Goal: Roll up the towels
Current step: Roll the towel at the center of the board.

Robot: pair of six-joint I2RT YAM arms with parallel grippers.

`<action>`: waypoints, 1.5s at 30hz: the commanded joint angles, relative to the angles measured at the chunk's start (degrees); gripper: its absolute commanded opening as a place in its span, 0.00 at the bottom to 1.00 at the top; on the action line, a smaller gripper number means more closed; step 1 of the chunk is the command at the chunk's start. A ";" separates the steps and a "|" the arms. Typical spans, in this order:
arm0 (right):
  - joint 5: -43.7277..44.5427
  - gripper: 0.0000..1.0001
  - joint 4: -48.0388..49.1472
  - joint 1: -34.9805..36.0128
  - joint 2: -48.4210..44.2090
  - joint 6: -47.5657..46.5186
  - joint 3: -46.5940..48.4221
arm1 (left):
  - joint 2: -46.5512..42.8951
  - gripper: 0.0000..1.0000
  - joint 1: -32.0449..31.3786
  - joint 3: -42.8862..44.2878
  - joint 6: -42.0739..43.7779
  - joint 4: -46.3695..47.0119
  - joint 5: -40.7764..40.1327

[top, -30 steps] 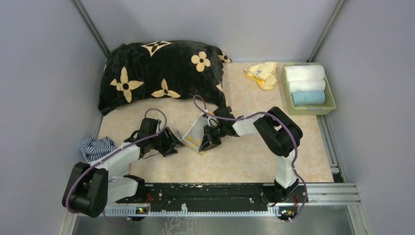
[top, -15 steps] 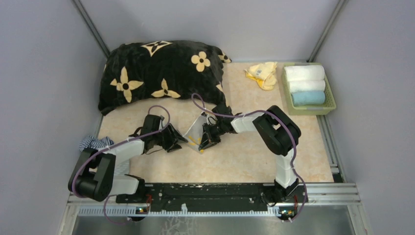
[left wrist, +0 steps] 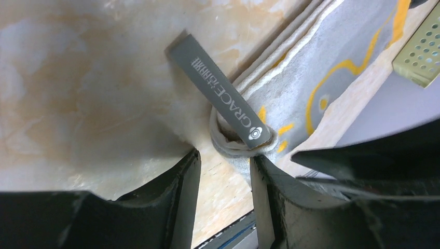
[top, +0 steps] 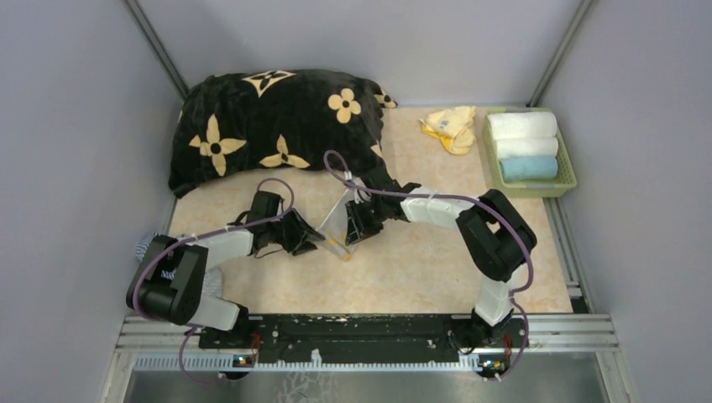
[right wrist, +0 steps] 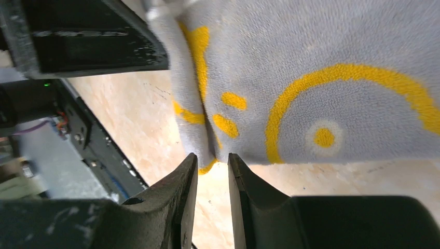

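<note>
A grey-and-yellow towel point(top: 336, 228) lies bunched in the middle of the table between my two grippers. In the left wrist view its grey tag point(left wrist: 223, 93) and corner loop sit just past the fingertips of my left gripper point(left wrist: 224, 155). That gripper is open and nothing lies between its fingers. My right gripper point(right wrist: 212, 158) stands a little open, with the edge of the towel point(right wrist: 337, 78) at its tips but not pinched. A crumpled yellow towel point(top: 449, 128) lies at the back right. A rolled light blue towel point(top: 529, 168) rests in the basket.
A green basket point(top: 568, 159) at the back right also holds two white rolls. The big black flowered cushion point(top: 277, 126) fills the back left. A striped cloth point(top: 144, 246) peeks out beside the left arm. Grey walls close in both sides.
The right gripper has gone from shut on the towel to slightly open, and its arm has shifted slightly toward the back. The left gripper has moved closer to the towel and narrowed a little.
</note>
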 commanded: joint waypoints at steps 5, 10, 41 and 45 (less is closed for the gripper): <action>20.53 0.29 -5.00 10.80 -9.41 -12.41 5.34 | 6.67 0.47 0.20 1.15 -0.16 -2.94 -4.38; 20.71 0.30 -3.36 15.31 -7.85 -14.56 6.40 | 8.60 0.45 0.20 1.24 -0.93 -2.84 -3.81; 38.79 0.35 -6.07 20.99 5.83 -26.37 6.76 | 9.02 0.39 1.03 -1.22 -1.80 -5.17 -5.81; 42.58 0.35 -7.71 23.16 8.48 -28.04 6.64 | 9.51 0.39 1.25 -1.61 -1.70 -4.87 -6.05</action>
